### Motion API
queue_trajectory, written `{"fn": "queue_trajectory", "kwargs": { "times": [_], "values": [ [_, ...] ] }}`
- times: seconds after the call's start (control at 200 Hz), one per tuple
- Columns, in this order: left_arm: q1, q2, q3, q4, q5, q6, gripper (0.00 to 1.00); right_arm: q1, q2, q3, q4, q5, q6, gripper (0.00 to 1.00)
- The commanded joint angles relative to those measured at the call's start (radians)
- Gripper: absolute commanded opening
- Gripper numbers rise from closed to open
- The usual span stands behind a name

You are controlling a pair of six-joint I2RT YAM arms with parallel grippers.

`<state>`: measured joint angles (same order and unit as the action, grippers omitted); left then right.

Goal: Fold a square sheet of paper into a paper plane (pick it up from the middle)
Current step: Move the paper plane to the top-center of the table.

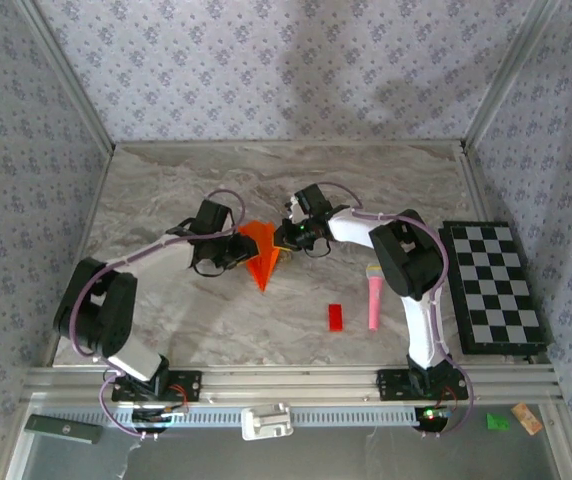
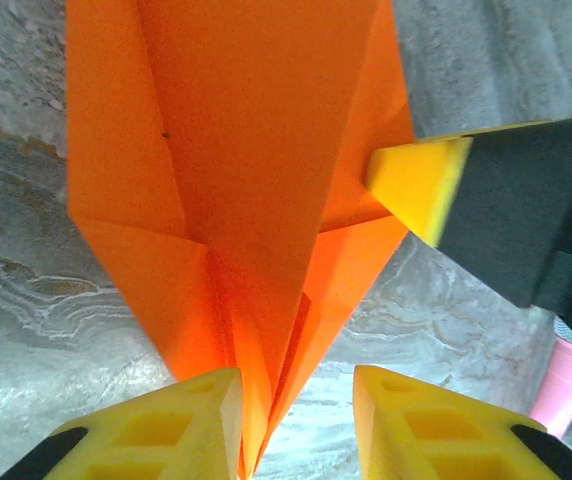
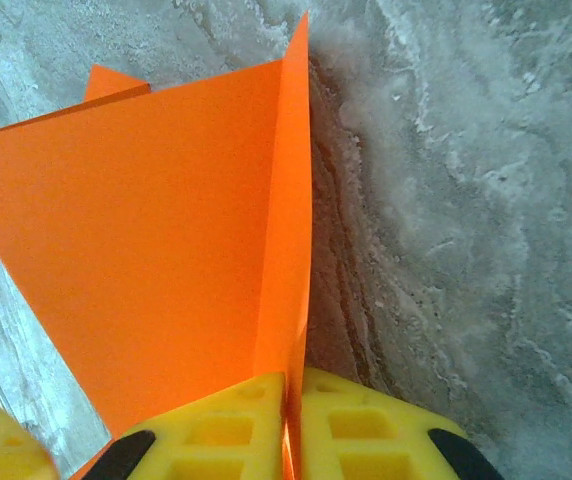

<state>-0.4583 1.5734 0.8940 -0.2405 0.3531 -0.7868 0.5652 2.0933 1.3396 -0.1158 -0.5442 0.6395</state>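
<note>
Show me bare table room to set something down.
Free: the far strip of table along the back wall, and the near patch between left arm and red block. Crowded: the centre, where left gripper and right gripper meet at the paper plane, and the right side, with pink microphone and checkerboard.

I see the paper plane (image 1: 261, 255) near the middle of the table (image 1: 396, 180). It is a bright orange dart, wide at the far end and narrowing to a sharp nose that points toward the near edge. From the left wrist, its layered flaps and diagonal folds run down to that nose along a centre crease. From the right wrist, one wing stands on edge, pinched between the closed fingers of the right gripper (image 3: 291, 390). It seems partly lifted off the marble, though I can't be sure.
</note>
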Motion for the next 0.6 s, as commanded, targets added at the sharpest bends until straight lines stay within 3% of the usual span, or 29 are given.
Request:
{"fn": "queue_trajectory", "kwargs": {
  "times": [0.0,0.595],
  "values": [
    [-0.017,0.043,0.040,-0.041,-0.021,-0.014,0.33,0.006,-0.004,0.020,-0.024,-0.020,0.006,0.12],
    [-0.081,0.208,0.183,-0.179,-0.037,0.056,0.36,0.009,-0.007,0.027,-0.027,-0.027,0.009,0.12]
  ]
}}
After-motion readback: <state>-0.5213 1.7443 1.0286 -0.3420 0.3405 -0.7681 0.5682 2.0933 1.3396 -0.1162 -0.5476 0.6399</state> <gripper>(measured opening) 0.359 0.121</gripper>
